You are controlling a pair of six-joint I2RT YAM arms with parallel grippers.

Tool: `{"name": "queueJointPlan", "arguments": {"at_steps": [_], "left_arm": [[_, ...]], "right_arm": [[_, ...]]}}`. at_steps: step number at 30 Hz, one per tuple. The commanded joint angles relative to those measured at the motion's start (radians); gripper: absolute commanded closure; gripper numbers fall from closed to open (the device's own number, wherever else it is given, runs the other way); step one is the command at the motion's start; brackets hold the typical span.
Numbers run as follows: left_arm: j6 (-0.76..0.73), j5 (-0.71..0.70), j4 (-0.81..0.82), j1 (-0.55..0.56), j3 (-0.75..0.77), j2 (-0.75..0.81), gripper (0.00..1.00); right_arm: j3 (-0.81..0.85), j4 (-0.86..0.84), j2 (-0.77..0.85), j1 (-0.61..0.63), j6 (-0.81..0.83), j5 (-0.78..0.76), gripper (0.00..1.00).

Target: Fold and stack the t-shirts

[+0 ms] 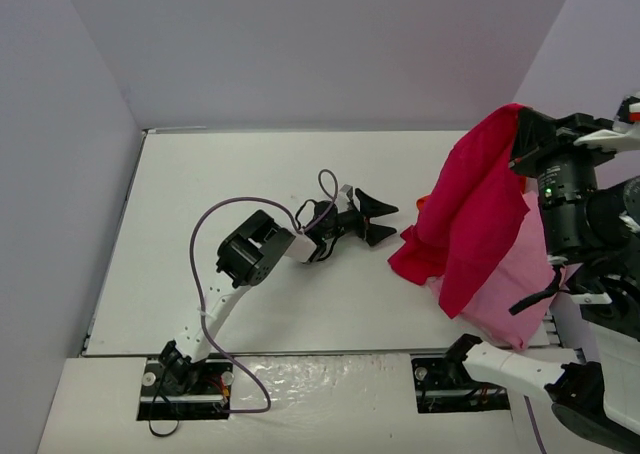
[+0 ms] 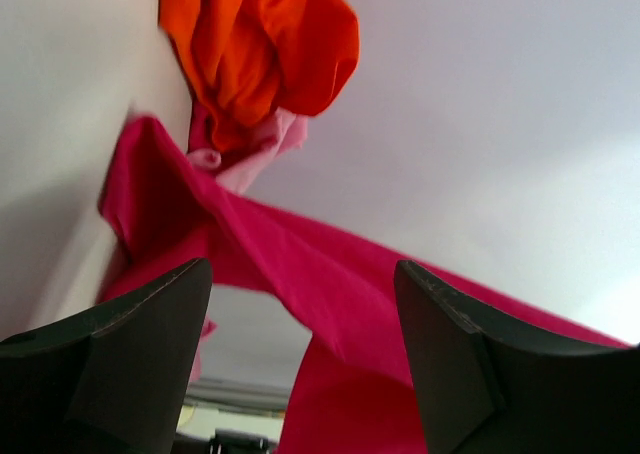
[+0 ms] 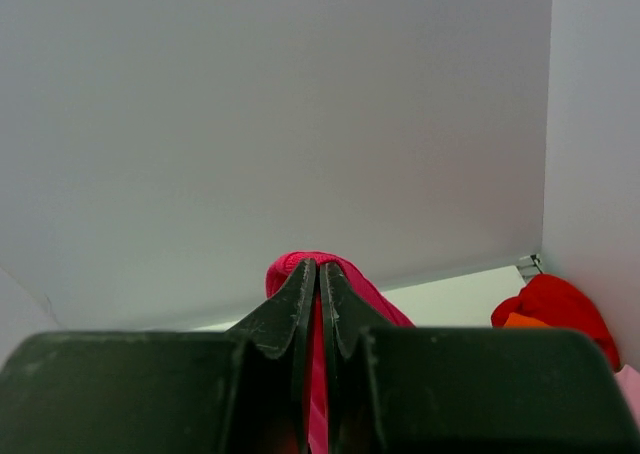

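The crimson shirt (image 1: pixel 470 209) is pinched by a fold in the clenched right gripper (image 3: pixel 318 270) and held high at the right of the table (image 1: pixel 230 174), so that its length hangs out above the light pink shirt (image 1: pixel 508 286) and orange shirt (image 2: pixel 255 44) heaped beneath. The left gripper (image 1: pixel 386 221) is set low at mid-table, fingers parted with nothing between them and aimed at the hanging cloth, probably so that a second edge can be taken for spreading.
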State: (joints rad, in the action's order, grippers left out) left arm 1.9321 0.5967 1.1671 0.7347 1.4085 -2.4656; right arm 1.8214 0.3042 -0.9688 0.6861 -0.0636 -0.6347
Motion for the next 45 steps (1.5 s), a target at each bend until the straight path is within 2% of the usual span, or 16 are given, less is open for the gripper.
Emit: {"name": "queueJointPlan", "arguments": {"at_steps": [1, 5, 7, 14, 23, 29, 31, 32, 33, 35, 36, 37, 45], "left_arm": [[0.229, 0.122, 0.109, 0.019, -0.066, 0.069, 0.3], [0.326, 0.136, 0.2, 0.019, -0.153, 0.114, 0.3], [0.362, 0.152, 0.221, 0.019, -0.14, 0.112, 0.3], [0.419, 0.18, 0.212, 0.033, 0.017, 0.015, 0.3], [0.485, 0.195, 0.152, 0.091, 0.321, -0.167, 0.3], [0.516, 0.191, 0.143, 0.117, 0.418, -0.225, 0.31], [0.518, 0.184, 0.144, 0.117, 0.412, -0.222, 0.36], [0.515, 0.183, 0.147, 0.117, 0.408, -0.22, 0.42], [0.512, 0.18, 0.149, 0.115, 0.403, -0.219, 0.65], [0.499, 0.176, 0.149, 0.112, 0.371, -0.206, 0.89], [0.497, 0.169, 0.15, 0.111, 0.351, -0.197, 0.97], [0.472, 0.153, 0.155, 0.104, 0.313, -0.18, 1.0], [0.36, 0.116, 0.173, 0.032, 0.115, -0.076, 1.0]], "right_arm": [[-0.016, -0.085, -0.053, -0.002, 0.001, 0.027, 1.0], [-0.031, -0.089, -0.054, -0.003, 0.014, 0.011, 1.0], [-0.038, -0.094, -0.05, -0.004, 0.014, 0.01, 1.0], [-0.067, -0.112, -0.034, -0.003, 0.013, 0.031, 1.0], [-0.048, -0.128, -0.013, -0.003, 0.037, 0.076, 1.0], [-0.018, -0.129, -0.038, -0.003, 0.053, 0.08, 1.0], [-0.021, -0.131, -0.045, -0.003, 0.054, 0.076, 1.0], [-0.022, -0.131, -0.044, -0.002, 0.054, 0.076, 1.0], [-0.022, -0.131, -0.045, -0.002, 0.054, 0.073, 1.0], [-0.027, -0.132, -0.04, -0.003, 0.054, 0.067, 1.0], [-0.03, -0.133, -0.037, -0.002, 0.054, 0.061, 1.0], [-0.036, -0.135, -0.036, -0.003, 0.054, 0.049, 1.0], [-0.095, -0.144, 0.008, -0.003, 0.099, -0.025, 1.0]]}}
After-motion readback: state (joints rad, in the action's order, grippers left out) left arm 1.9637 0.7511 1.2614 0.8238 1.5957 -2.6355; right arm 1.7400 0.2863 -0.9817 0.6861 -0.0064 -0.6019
